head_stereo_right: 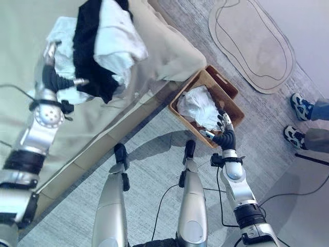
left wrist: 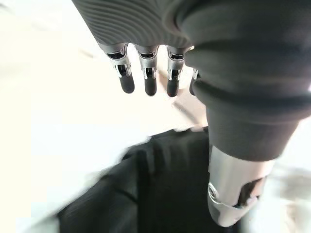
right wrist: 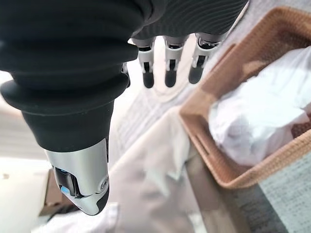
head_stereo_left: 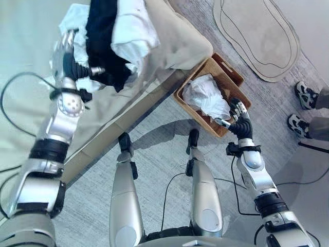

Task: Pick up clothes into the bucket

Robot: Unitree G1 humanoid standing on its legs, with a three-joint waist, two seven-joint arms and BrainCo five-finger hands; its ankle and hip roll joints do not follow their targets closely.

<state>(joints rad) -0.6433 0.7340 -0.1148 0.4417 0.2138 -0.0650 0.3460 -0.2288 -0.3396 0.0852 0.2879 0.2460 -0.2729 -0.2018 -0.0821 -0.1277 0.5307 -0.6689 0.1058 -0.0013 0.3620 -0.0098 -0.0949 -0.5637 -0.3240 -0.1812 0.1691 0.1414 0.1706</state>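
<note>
Fingers [left wrist: 148, 80] of the left hand [head_stereo_left: 66, 60] hang straight and relaxed, spread loosely over the heap of black and white clothes [head_stereo_left: 115, 38] on the beige bed [head_stereo_left: 177, 49] and gripping nothing, with the thumb off to one side above the black cloth. Whether the tips touch the fabric is hard to tell. Over by the brown woven basket [head_stereo_left: 232, 77], which sits on the grey carpet just beside the bed's corner, the right hand [head_stereo_left: 237, 119] hovers at the near rim, its fingers also extended and empty. One crumpled white garment [head_stereo_left: 206, 96] already lies inside the basket. The rest of the pile sits on the bed, well apart from the basket, on the robot's left.

To do this pick well, I'd say the left hand should sink deep into the black garment and curl round a thick fold, not a thin edge, so the piece lifts clear without dragging the white ones along. A person's shoes [head_stereo_left: 303, 108] stand beyond the basket, near a pale oval rug [head_stereo_left: 257, 36].
</note>
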